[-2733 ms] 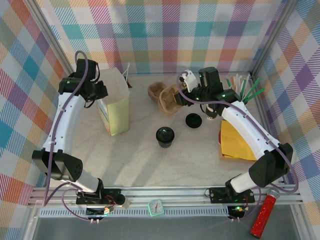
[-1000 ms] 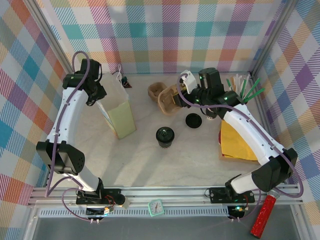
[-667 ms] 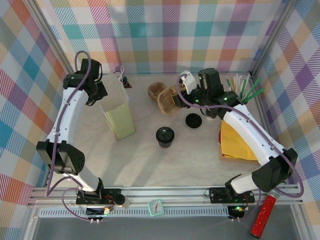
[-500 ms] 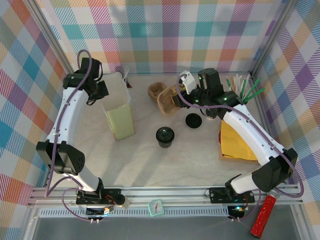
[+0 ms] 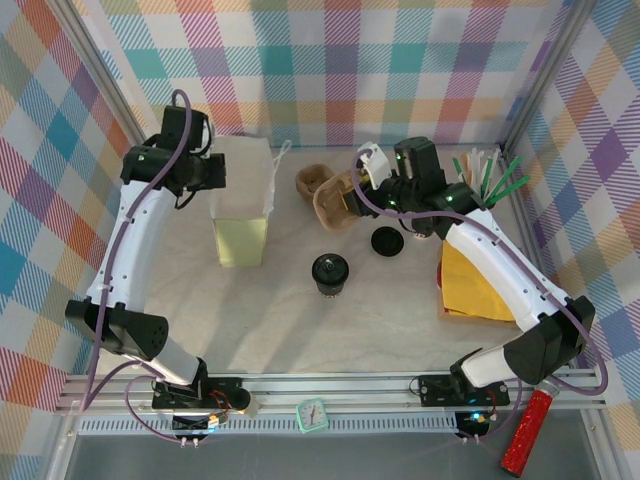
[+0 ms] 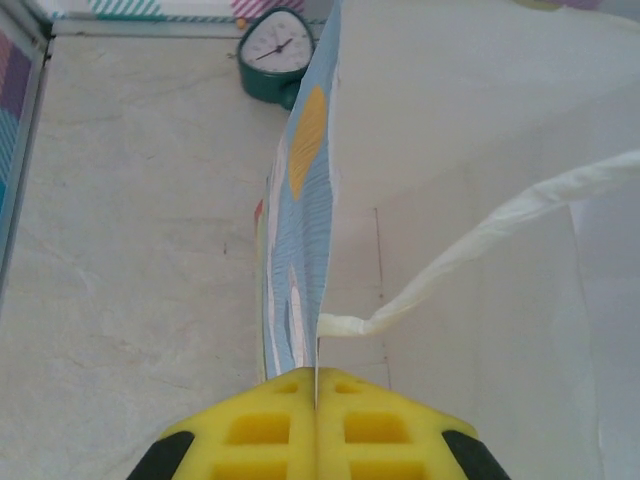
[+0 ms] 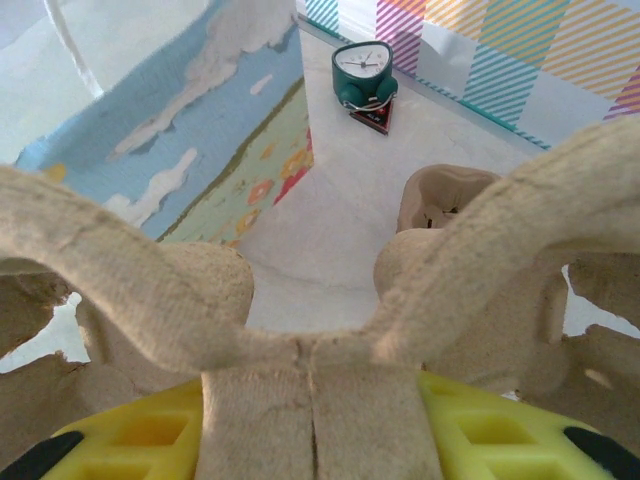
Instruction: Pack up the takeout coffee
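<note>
Rim of the upright paper bag (image 5: 241,200) pinched by the left pincer (image 6: 316,380), moulded cup carrier (image 7: 140,285) clamped by the right pincer (image 7: 313,385), lidded coffee cup (image 5: 330,271) stood on the counter (image 5: 300,330) near its middle, outside the bag, apart from both pincers.

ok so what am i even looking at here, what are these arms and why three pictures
Two robot arms are bolted at the near edge of a table. One picture looks down from above; the other two come from a camera on each wrist. The left gripper is pinched shut on the wall of an upright paper bag. The right gripper is clamped on a brown cardboard cup carrier. On the table are a coffee cup with a black lid, a spare black lid and a yellow packet.
</note>
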Controlling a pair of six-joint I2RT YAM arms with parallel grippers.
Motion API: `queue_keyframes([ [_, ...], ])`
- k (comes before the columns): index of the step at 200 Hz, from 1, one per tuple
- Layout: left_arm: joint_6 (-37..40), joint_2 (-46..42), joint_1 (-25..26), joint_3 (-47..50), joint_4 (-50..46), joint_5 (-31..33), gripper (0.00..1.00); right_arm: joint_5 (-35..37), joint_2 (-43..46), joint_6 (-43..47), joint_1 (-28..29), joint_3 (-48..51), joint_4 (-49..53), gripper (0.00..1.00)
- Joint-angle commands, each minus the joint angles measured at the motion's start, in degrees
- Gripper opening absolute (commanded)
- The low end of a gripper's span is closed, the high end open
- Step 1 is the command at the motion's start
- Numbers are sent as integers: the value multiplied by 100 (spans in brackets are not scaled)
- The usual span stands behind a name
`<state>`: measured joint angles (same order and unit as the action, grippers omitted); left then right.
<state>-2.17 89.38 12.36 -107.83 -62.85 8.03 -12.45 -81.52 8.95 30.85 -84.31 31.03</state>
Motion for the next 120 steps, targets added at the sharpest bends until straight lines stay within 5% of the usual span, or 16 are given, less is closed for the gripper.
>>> queue_keyframes([
  [1, 613, -132, 321, 53, 85, 263, 0, 23, 110, 172, 44, -104, -53, 43],
  [40, 1079, -234, 594, 234, 315, 876, 0, 48, 110, 250, 53, -130, -40, 44],
  [120, 1482, -231, 1159, 525, 614, 984, 1, 123, 85, 533, 61, -615, -225, 44],
])
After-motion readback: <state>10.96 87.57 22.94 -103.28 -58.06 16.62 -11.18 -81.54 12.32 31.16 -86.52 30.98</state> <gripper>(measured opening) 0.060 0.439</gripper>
